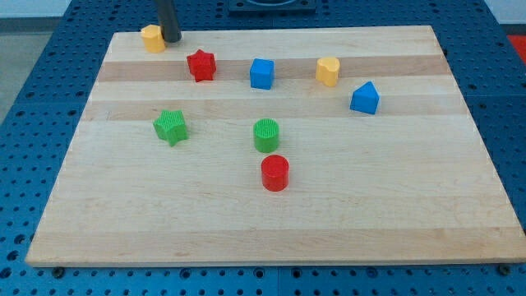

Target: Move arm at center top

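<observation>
Tip (172,39) down at the view's top left of the counter (271,222), right by the far edge, touching or just beside the right side of the yellow block (152,38); contact hard to confirm. Rod (168,16) dark, running up out of the view's top. No claw on show, only the plain rod end, so nothing clenched or released to report. Tip well left of the counter's top centre.

Red star (201,65) near, down and to the view's right of the tip, apart from it. Blue cube (262,73) further right on the same row. Yellow heart (328,71) right of that, then blue block (365,98), wedge-like top, slightly lower and nearest the view's right.

Green star (171,127) below the red star, toward the view's left. Green cylinder (266,135) near the centre, below the blue cube. Red cylinder (274,173) just below the green cylinder, close but not touching. All blocks apart from one another.

Counter pale wood, planks running left to right, lying on a blue perforated base (49,49). Lower third of the wood bare.
</observation>
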### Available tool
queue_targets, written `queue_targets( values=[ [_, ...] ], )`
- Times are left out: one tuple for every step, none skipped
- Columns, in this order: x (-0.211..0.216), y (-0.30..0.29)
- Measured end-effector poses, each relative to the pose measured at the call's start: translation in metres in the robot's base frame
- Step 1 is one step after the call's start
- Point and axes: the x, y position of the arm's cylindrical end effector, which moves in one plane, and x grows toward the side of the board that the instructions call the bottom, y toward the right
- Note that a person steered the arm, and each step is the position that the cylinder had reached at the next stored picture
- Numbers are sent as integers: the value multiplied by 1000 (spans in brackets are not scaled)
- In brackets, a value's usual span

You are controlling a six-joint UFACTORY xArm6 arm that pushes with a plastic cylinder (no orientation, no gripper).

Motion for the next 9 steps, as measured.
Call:
queue_targets(
  values=[
    [0,-19],
    [0,-25],
    [0,-25],
    [0,-19],
    [0,2],
    [0,28],
    [5,50],
    [18,85],
    [31,123]
  ],
)
